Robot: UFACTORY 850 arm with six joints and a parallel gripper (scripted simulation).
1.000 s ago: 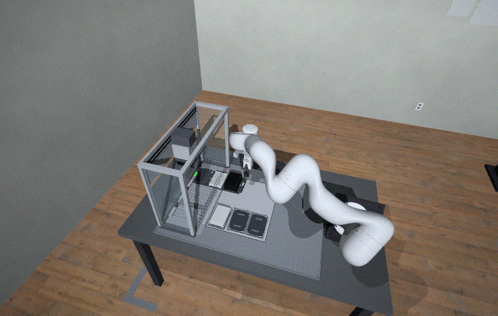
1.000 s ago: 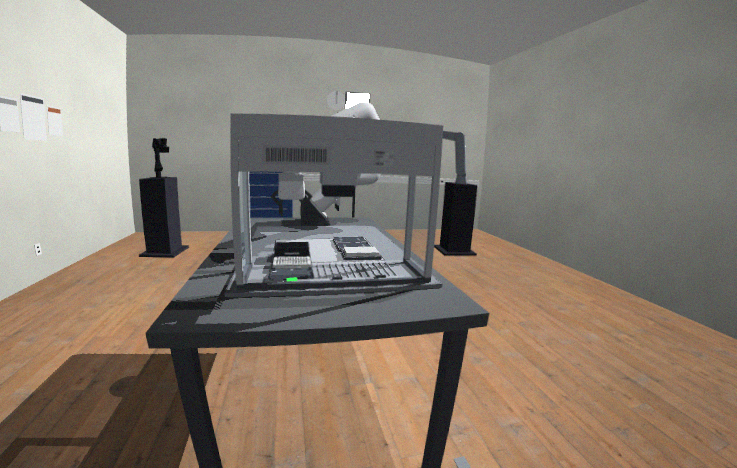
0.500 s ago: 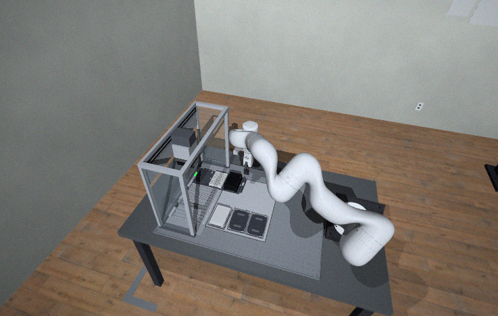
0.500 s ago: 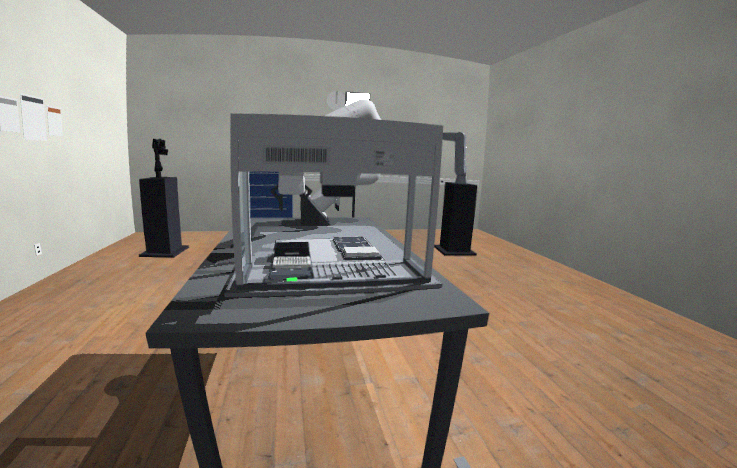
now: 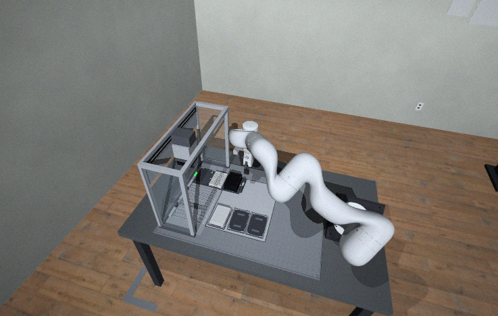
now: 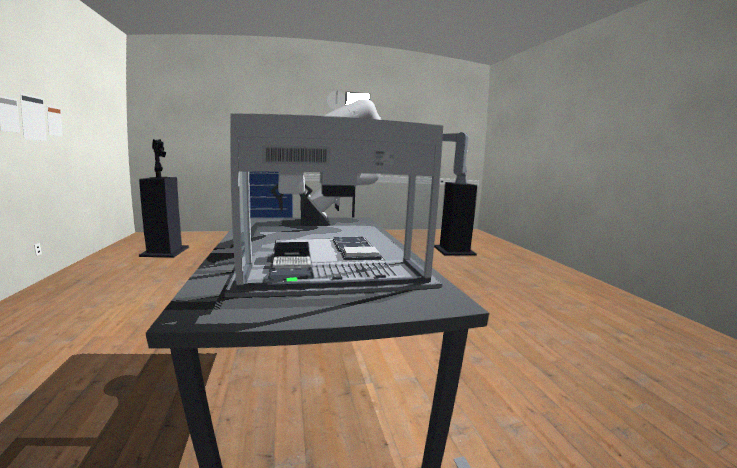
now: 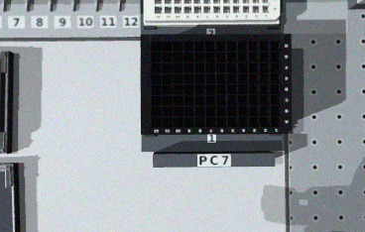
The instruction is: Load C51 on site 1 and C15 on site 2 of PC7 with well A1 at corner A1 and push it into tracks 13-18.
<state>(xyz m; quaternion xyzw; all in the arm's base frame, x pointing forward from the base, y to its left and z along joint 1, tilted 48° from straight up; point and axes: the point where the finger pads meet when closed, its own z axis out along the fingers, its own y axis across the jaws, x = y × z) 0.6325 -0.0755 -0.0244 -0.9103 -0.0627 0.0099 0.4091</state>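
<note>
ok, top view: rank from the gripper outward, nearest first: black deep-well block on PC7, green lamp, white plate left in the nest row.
1. Black deep-well block: just below the gripper, on the carrier's handle end.
2. Green lamp: inside the instrument frame, beyond the carrier.
3. White plate: in the nest row, toward the table's front.

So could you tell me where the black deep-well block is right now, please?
In the wrist view the black deep-well block sits on the carrier's site 1, just above the PC7 handle, with the white plate beyond it.
</note>
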